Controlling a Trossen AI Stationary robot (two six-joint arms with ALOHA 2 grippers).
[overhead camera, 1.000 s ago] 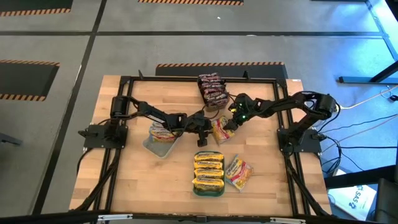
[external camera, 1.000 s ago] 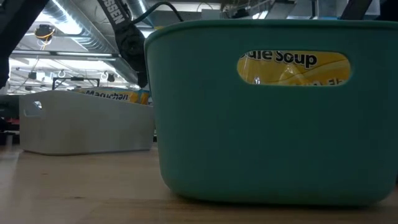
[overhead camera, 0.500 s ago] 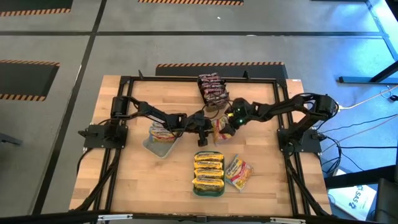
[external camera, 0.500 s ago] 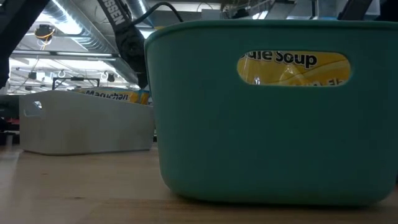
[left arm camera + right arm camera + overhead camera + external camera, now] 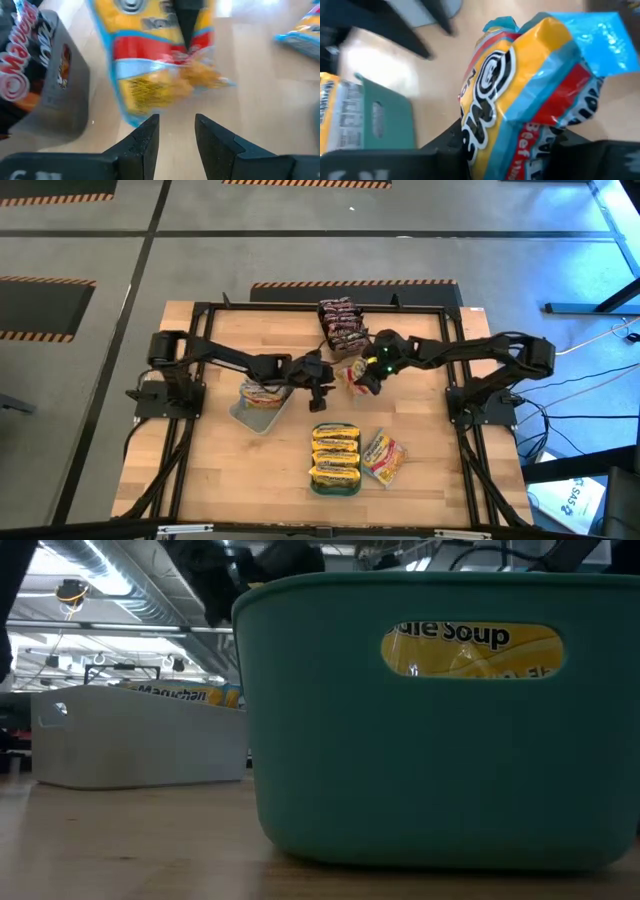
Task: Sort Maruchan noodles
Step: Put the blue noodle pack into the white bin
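Observation:
My right gripper [image 5: 360,378] is shut on a yellow Maruchan noodle packet [image 5: 520,75] with red and blue bands, over the table's middle. My left gripper [image 5: 175,132] stands open just left of it [image 5: 322,387], nothing between its fingers. The same packet [image 5: 160,65] hangs ahead of it. A teal tray [image 5: 335,485] near the front holds several yellow packets. One more packet [image 5: 383,457] lies flat on the wood beside it. A grey tray [image 5: 250,415] holds an orange-red packet. Dark maroon packets [image 5: 342,325] fill a tray at the far edge. My right gripper pinches the packet between its two fingers at one end [image 5: 490,145]. The fingers slant down from the table's right side. The packet hangs below one fingertip [image 5: 187,25], tilted, and seems clear of the wood.
The dark frame rail [image 5: 300,308] runs round the table. In the low view the teal tray's wall [image 5: 430,760] fills the front, with the grey tray [image 5: 130,745] behind it to the left. Bare wood lies at the near left [image 5: 220,470].
My right gripper has shut on the packet, rolled a little and risen, and the packet has come up off the wood with it. My left gripper has risen and drawn back slightly toward the table's left, its fingers' gap unchanged.

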